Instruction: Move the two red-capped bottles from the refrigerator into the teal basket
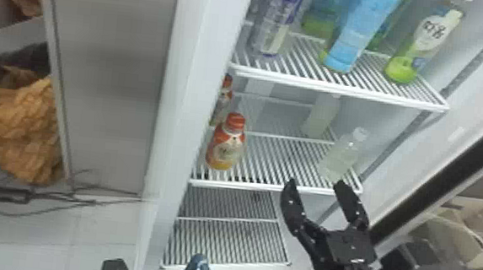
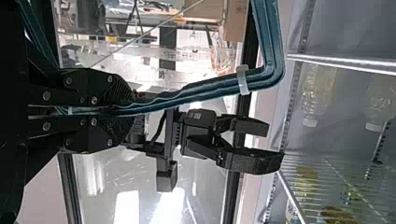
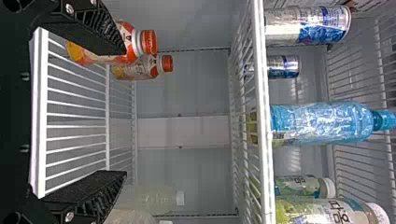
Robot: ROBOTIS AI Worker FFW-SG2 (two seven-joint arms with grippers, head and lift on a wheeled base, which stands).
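Two red-capped bottles stand upright on the refrigerator's middle shelf in the head view, the front bottle (image 1: 227,146) near the shelf's front left and the rear bottle (image 1: 223,101) partly hidden by the refrigerator wall. My right gripper (image 1: 315,184) is open at that shelf's front edge, right of them. In the right wrist view, the right gripper (image 3: 124,112) has nothing between its fingers; one finger overlaps the front bottle (image 3: 135,44), with the rear bottle (image 3: 140,69) beyond. The left gripper (image 2: 123,110) is shut on the teal basket's handle (image 2: 205,93). That handle (image 1: 199,264) reappears at the head view's bottom edge.
Two clear bottles, one (image 1: 342,157) near the right gripper, share the middle shelf (image 1: 276,159). Tall bottles, including a blue one (image 1: 358,29), stand on the upper shelf (image 1: 302,70). The refrigerator's wall edge (image 1: 189,97) bounds the left; its black door frame (image 1: 452,178) slants along the right.
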